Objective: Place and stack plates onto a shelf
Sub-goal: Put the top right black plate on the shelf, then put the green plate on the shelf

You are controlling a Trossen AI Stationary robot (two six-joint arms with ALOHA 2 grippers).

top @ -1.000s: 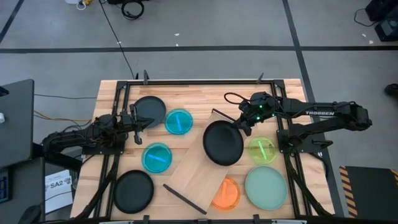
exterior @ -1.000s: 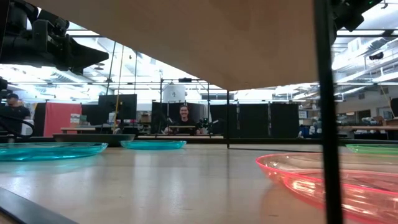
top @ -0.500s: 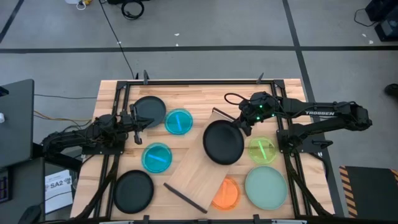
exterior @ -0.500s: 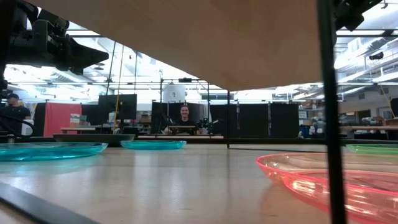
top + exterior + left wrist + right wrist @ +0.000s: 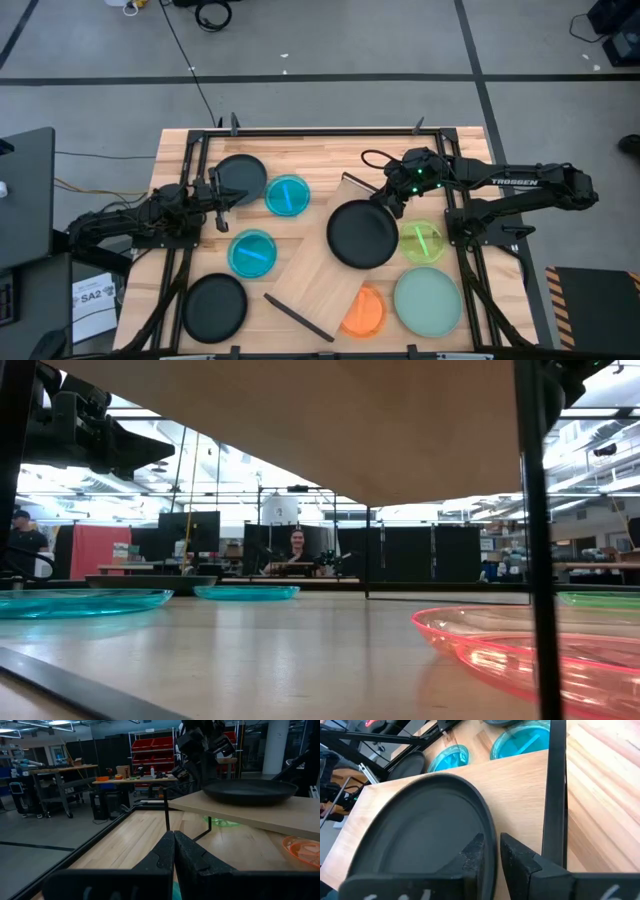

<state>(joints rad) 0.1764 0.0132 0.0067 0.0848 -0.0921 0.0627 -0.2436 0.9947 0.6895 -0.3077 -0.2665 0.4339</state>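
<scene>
A large black plate (image 5: 362, 234) lies on the light wooden shelf (image 5: 318, 275), which stands slantwise at mid-table on dark end strips (image 5: 530, 540). My right gripper (image 5: 390, 200) (image 5: 496, 854) is at the plate's far right rim, part open around it. The left wrist view shows that plate (image 5: 250, 792) sitting level on the board. My left gripper (image 5: 226, 195) (image 5: 174, 845) waits shut and level at the table's left, holding nothing, beside another black plate (image 5: 240, 176). My right gripper has the black plate's rim (image 5: 489, 832) between its two fingers, one finger (image 5: 475, 851) over the plate's inside and the other outside over the board. The fingers slant down from the table's far right. The plate rests flat on the shelf.
On the table top lie two teal plates (image 5: 288, 195) (image 5: 252, 253), two black plates (image 5: 215, 305), a green plate (image 5: 421, 240), an orange plate (image 5: 365, 312) partly under the shelf and a mint-green plate (image 5: 428, 300). A person sits in the room beyond (image 5: 296, 550).
The black plate has shifted a little toward the table's right and near edges on the shelf. My right gripper has stayed at its rim. In the low view the shelf's dark leg has crept slightly sideways.
</scene>
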